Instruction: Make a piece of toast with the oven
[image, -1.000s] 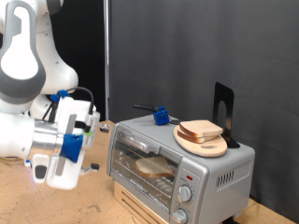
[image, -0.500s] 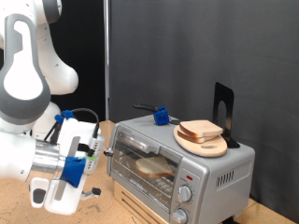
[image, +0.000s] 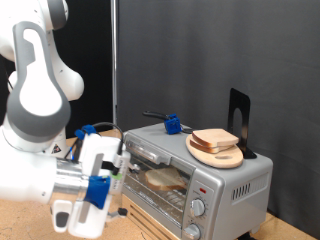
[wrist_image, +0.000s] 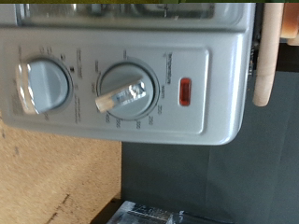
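Note:
The silver oven (image: 215, 178) stands at the exterior view's right, its glass door shut. Through the door a pale slice of toast (image: 165, 180) lies on the rack. Two more bread slices rest stacked on a round wooden plate (image: 224, 158) on top of the oven. My gripper (image: 100, 186) hangs low in front of the oven's left front corner, with nothing seen between its fingers. The wrist view shows no fingers, only the oven's panel (wrist_image: 220, 65) with two round knobs (wrist_image: 126, 90) (wrist_image: 45, 86), a red lamp (wrist_image: 185, 91) and the plate's edge (wrist_image: 268, 51).
A blue-handled tool (image: 172, 125) and a black upright stand (image: 238, 118) sit on the oven's top. The oven stands on a wooden table (wrist_image: 47, 182). A dark curtain hangs behind. My white arm fills the exterior view's left.
My arm and gripper have moved lower and toward the exterior view's right, closer to the oven's front. The oven, plate and bread have not moved.

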